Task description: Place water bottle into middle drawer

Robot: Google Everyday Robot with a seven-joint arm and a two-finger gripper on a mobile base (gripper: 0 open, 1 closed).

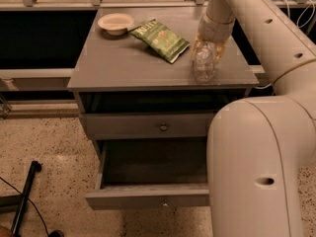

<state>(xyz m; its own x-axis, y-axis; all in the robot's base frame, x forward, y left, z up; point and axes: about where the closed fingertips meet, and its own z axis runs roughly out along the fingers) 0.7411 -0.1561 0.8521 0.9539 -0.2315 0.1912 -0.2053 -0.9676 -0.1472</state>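
The water bottle [203,67] is clear crinkled plastic and stands on the right part of the grey cabinet top [123,63], near the front edge. My gripper [208,49] is right above it, around the bottle's upper part, at the end of the white arm that comes down from the top right. The middle drawer [143,199] is pulled out below, and its dark interior shows. My arm's large white elbow covers the drawer's right end.
A green snack bag [160,39] lies on the cabinet top left of the bottle. A white bowl [116,22] sits at the back left. The upper drawer [143,126] is closed. A black stand leg [27,191] lies on the speckled floor at the left.
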